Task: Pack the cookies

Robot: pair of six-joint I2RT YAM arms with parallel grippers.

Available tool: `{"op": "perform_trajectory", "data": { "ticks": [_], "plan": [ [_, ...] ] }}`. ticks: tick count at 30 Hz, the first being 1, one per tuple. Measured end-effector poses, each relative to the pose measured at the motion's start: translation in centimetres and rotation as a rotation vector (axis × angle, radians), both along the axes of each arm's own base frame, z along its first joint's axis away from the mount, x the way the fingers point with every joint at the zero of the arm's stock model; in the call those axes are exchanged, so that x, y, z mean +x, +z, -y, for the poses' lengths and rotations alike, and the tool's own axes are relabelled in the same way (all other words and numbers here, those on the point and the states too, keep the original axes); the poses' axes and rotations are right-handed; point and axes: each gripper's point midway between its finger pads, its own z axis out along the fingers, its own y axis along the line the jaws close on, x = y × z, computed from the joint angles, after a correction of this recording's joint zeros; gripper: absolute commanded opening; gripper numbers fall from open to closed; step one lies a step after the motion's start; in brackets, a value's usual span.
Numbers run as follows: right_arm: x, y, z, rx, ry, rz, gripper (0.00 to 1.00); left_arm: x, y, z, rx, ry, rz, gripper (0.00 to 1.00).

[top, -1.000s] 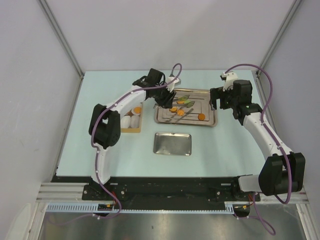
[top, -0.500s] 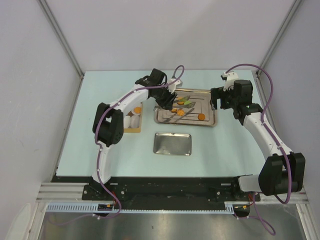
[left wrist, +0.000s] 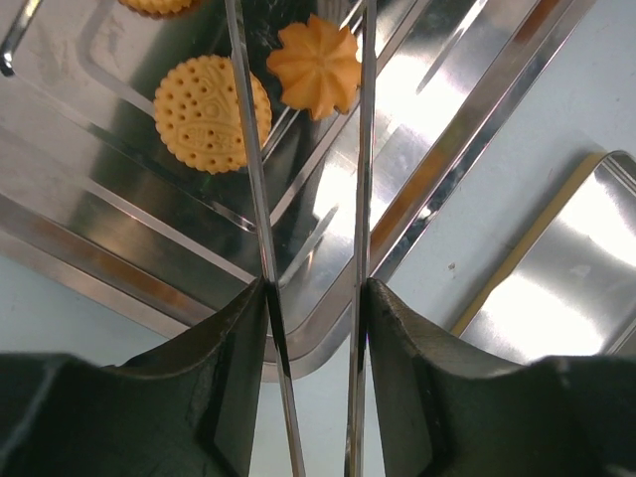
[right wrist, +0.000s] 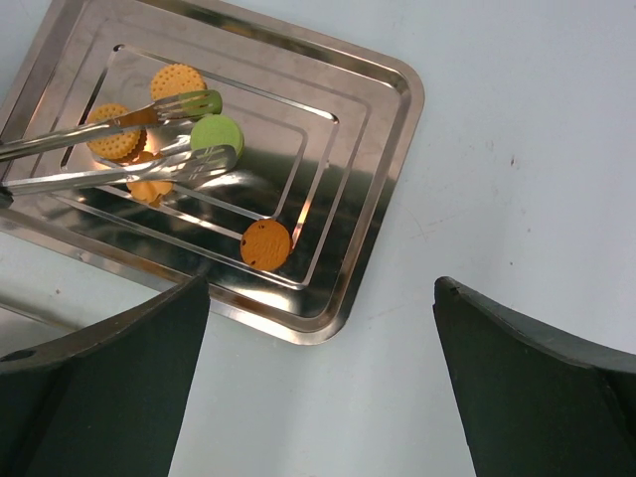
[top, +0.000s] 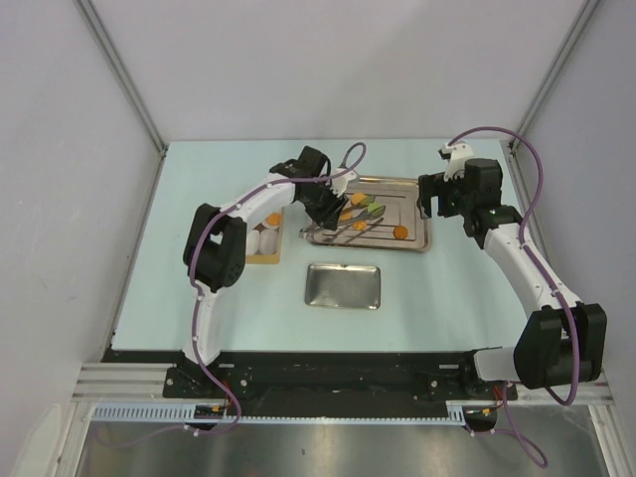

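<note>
A pale mint table [top: 199, 298] stands between plain white walls [top: 328, 60], with grey metal corner posts [top: 119, 75] and a shiny steel surface [top: 328, 452] below its near edge.

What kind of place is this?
Probably a robotics lab test cell: plain white walls on metal framing, left arm and right arm mounted at a pale table, cookies staged on a steel tray.

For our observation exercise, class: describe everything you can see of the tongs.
The tongs are thin, shiny steel: two long blades with widened tips. The left hand clamps them partway along. They reach over the tray, blades apart, tips either side of the green cookie; contact cannot be told.
</note>
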Motion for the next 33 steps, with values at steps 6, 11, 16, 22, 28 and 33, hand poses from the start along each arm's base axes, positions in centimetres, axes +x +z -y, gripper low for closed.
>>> {"op": "perform_trajectory", "data": {
  "ticks": [6, 11, 16, 22, 28, 33],
  "plan": [
    [0.0, 0.0, -0.1, 0.002, 0.003, 0.000, 1.00, -0.6, -0.5, -0.5, 0.017, -0.001, -0.009, 0.46],
    [0.0, 0.0, -0.1, 0.003, 0.005, 0.000, 1.00, -0.4, 0.3, -0.5, 0.013, 0.003, 0.012, 0.46],
    [0.0, 0.0, -0.1, 0.003, 0.005, 0.000, 1.00, -0.3, 0.4, -0.5, 0.011, 0.004, 0.016, 0.45],
    [0.0, 0.0, -0.1, 0.003, 0.005, 0.000, 1.00, -0.2, 0.7, -0.5, 0.010, 0.004, 0.019, 0.38],
    [0.0, 0.0, -0.1, 0.003, 0.005, 0.000, 1.00, 0.1, 1.3, -0.3, 0.001, 0.006, 0.030, 0.33],
    [0.0, 0.0, 0.0, 0.003, 0.003, 0.000, 1.00, 0.1, 1.8, -0.2, -0.006, 0.013, 0.035, 0.33]
  ]
}}
